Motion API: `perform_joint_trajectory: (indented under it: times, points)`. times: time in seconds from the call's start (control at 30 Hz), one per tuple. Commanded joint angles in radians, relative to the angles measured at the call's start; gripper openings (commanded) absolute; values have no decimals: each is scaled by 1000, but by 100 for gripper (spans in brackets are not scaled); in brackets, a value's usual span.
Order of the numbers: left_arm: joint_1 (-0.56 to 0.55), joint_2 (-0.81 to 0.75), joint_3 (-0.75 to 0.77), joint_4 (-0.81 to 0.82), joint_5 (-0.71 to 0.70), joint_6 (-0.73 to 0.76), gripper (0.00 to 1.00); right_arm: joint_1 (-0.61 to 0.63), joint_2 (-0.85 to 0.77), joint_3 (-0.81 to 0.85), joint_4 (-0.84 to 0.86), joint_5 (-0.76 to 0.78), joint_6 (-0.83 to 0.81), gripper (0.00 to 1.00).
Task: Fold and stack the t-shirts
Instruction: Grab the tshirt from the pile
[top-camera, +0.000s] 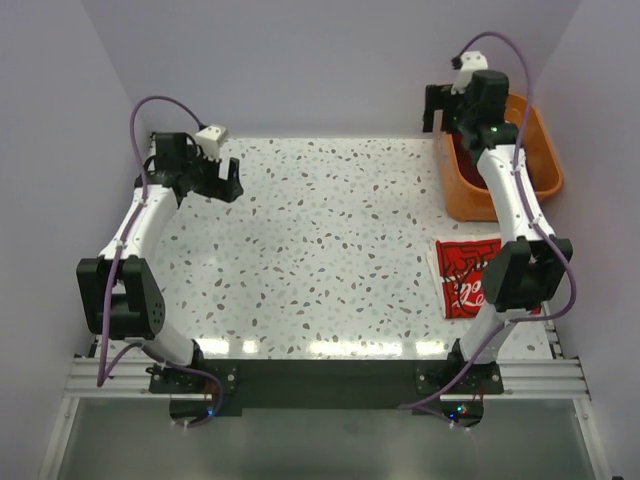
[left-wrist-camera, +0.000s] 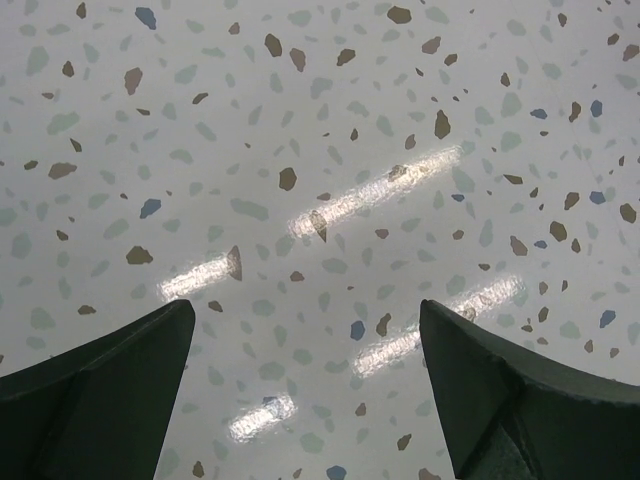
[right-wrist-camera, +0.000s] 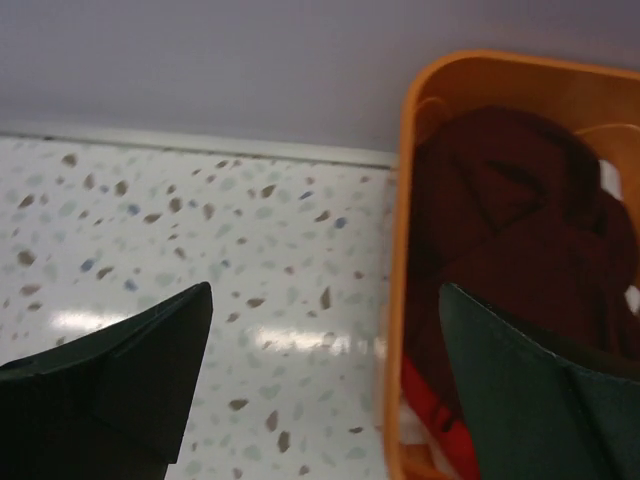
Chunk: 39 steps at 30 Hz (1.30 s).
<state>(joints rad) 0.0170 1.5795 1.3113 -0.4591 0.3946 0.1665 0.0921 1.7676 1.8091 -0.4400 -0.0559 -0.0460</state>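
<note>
Lettering was what I looked for first: the folded red t-shirt (top-camera: 466, 275) on the near right of the speckled surface (top-camera: 320, 250) carried white script, but from the overhead camera it was too small for me to read. The elbow block of the right arm (top-camera: 520, 272) also covered the shirt's right edge. The orange basket (top-camera: 470, 205) sat in the far right corner, just beyond that shirt and apart from it. Through the right wrist camera I saw a dark maroon t-shirt (right-wrist-camera: 520, 230) bunched inside the basket, with a strip of bright red cloth (right-wrist-camera: 425, 400) showing low against the left wall. The right tool (top-camera: 437, 112) hung above the basket's left rim, its jaws spread wide and gripping nothing, one finger over the surface and the other over the basket. The left tool (top-camera: 222, 180) hovered over bare surface at the far left, its jaws likewise wide apart and holding nothing, well apart from every shirt.
</note>
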Motion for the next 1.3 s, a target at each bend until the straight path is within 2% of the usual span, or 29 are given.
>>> perform_joint_trajectory:
  times: [0.0, 0.07, 0.33, 0.6, 0.63, 0.7, 0.73, 0.77, 0.83, 0.9, 0.93, 1.17, 1.27]
  points:
    - [-5, 22, 40, -16, 36, -15, 100, -89, 122, 105, 18, 165, 31, 99]
    - [-6, 30, 43, -21, 36, -13, 100, -144, 177, 177, 0, 203, 23, 99]
    - [-6, 39, 57, -49, 21, 1, 100, -230, 415, 396, -60, 275, 3, 99]
    - [-6, 39, 51, -81, -11, 22, 100, -244, 575, 469, -20, 251, -37, 97]
    - [-6, 36, 51, -82, -16, 25, 100, -246, 582, 479, -19, 243, -40, 94]
    - [-6, 33, 49, -84, -17, 28, 100, -249, 593, 489, -13, 235, -41, 72]
    - [-6, 31, 49, -84, -20, 28, 100, -249, 590, 492, -12, 235, -35, 48]
    - [-6, 31, 49, -84, -20, 27, 100, -249, 578, 489, -8, 231, -32, 37]
    - [-6, 24, 46, -81, -19, 27, 100, -252, 486, 426, 19, 191, -31, 20]
    - [-6, 22, 42, -76, -17, 25, 100, -250, 459, 388, 49, 166, -29, 10]
    - [-6, 22, 42, -72, -8, 22, 100, -250, 397, 374, 59, 153, -31, 0]
    - [-6, 24, 34, -15, 27, -10, 100, -249, 132, 263, 171, 56, -11, 0]
    - [-6, 27, 36, 5, 33, -24, 100, -249, 63, 251, 213, -31, 1, 0]
